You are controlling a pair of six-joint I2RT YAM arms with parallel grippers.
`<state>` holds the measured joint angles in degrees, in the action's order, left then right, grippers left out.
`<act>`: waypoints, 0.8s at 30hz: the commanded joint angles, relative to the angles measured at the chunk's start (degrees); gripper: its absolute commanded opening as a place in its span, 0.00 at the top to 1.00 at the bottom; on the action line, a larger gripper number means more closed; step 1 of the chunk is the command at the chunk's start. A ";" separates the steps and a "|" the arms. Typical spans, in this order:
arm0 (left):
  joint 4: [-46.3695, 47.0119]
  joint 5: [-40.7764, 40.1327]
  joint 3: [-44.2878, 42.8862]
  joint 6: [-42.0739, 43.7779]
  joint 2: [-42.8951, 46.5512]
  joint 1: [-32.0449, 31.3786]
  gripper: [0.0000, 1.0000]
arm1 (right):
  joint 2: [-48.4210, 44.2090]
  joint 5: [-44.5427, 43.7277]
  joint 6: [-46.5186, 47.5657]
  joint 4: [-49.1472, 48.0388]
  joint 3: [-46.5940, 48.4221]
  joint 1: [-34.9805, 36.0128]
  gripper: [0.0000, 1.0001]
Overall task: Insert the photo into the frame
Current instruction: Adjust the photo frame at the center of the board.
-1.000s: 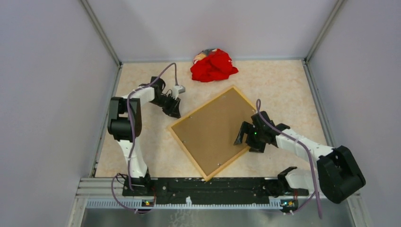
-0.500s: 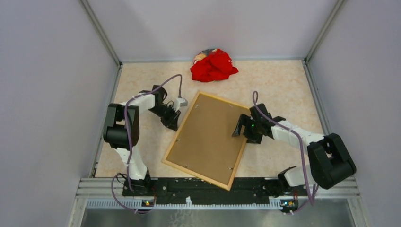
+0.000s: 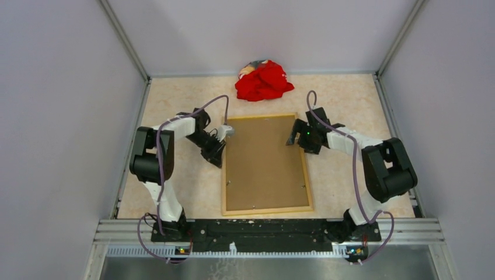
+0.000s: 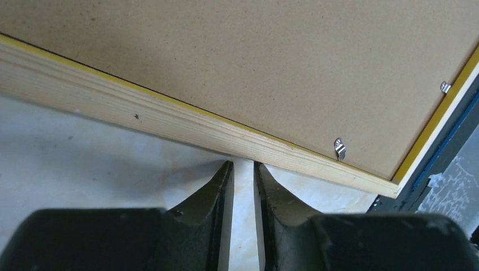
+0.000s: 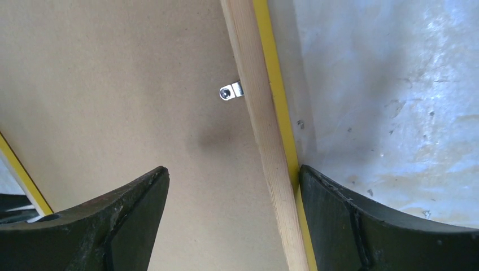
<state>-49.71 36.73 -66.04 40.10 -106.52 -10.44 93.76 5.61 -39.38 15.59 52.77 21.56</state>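
Observation:
The frame (image 3: 224, 175) lies face down, its pale wood back up and its sides square to the table edges. The brown backing panel (image 3: 264, 163) sits in it. The photo is not in view. My left gripper (image 3: 217, 153) is shut and empty, its tips (image 4: 243, 166) against the outside of the frame's left wooden rail (image 4: 169, 121). My right gripper (image 3: 297, 137) is open and straddles the right rail (image 5: 257, 113) near the far corner. One finger (image 5: 130, 197) is over the panel and the other finger (image 5: 339, 197) touches the yellow outer edge.
A crumpled red cloth (image 3: 264, 80) lies at the back wall, just beyond the frame. Small metal clips (image 5: 231, 90) hold the panel along the rails. The black base rail (image 3: 262, 227) runs close to the frame's near edge.
The frame has turned counter-clockwise from a diamond position to square with the table. My right gripper moved toward the back with it, and my left gripper moved nearer along the left rail.

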 commanded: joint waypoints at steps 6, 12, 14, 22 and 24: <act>-3.50 10.40 0.13 1.27 1.27 2.48 0.68 | -11.23 0.24 1.27 -1.10 -0.05 1.67 0.16; -3.75 14.83 -1.11 -1.53 0.25 3.49 0.62 | -18.87 -3.05 -2.42 -1.20 -3.21 13.84 0.19; -2.37 15.00 -1.71 -3.67 -1.21 3.41 0.62 | -18.90 -2.39 -4.97 -5.01 -5.30 19.41 0.20; 2.28 12.31 -2.62 -9.74 -5.90 3.41 0.72 | -9.72 3.54 -9.19 -21.04 -6.45 32.55 0.22; 2.77 11.84 -2.24 -10.08 -5.54 3.41 0.76 | -7.37 4.34 -8.69 -22.60 -5.15 34.54 0.23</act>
<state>-50.37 48.90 -67.51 31.75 -111.77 -6.63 83.22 7.40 -46.78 2.44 45.63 52.88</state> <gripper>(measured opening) 0.273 0.775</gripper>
